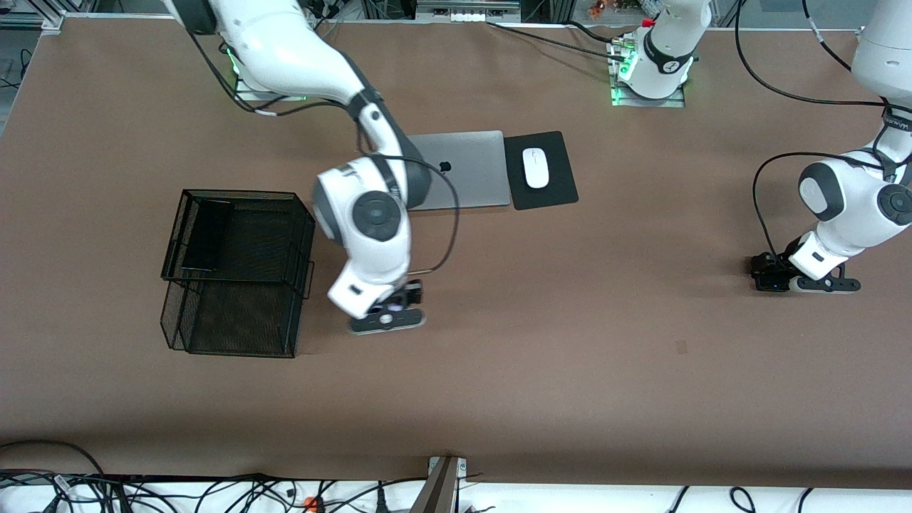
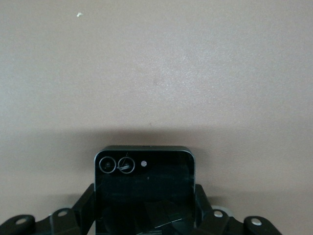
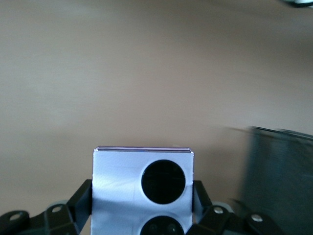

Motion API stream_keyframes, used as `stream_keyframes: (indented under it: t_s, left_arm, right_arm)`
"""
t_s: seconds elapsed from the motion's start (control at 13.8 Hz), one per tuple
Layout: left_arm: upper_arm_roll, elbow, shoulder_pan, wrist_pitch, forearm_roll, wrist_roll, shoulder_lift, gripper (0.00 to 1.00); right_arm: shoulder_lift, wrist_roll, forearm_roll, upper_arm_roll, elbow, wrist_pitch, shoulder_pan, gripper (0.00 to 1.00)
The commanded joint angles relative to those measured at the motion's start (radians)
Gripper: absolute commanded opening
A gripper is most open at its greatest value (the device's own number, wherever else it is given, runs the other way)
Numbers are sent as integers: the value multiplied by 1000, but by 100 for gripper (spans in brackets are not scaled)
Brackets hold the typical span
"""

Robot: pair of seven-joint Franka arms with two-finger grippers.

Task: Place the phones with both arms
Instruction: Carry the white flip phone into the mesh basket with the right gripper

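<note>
I count three phones, two arms, one mesh basket (image 1: 235,274), one laptop (image 1: 467,167), one mouse (image 1: 536,167) on one pad (image 1: 552,189).

Long black phone (image 1: 206,234) stands tilted in the basket's upper tier.

Right gripper (image 1: 388,313) is over bare table just beside the basket, toward the left arm's end. Jaws are wide, pinching the lilac phone (image 3: 142,191) by its two side edges.

Left gripper (image 1: 776,278) is low over the table at the left arm's end. Jaws are closed in on the squarish black phone (image 2: 145,193), fingers (image 2: 83,208) against both sides. I can't tell whether it's off the table.
</note>
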Motion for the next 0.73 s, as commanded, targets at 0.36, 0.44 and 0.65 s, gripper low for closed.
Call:
stream_keyframes:
  t_s: [0.36, 0.44, 0.65]
  left_arm:
    - [-52, 58, -5, -53, -29, -111, 25, 1]
    - [-68, 77, -5, -101, -29, -158, 22, 1]
    - [-112, 113, -5, -187, -27, -224, 10, 1]
  right_arm:
    - [-482, -137, 28, -23, -580, -49, -149, 30]
    - [-537, -134, 28, -32, -677, -8, -149, 30]
    - [-643, -126, 30, -58, -903, 124, -149, 30]
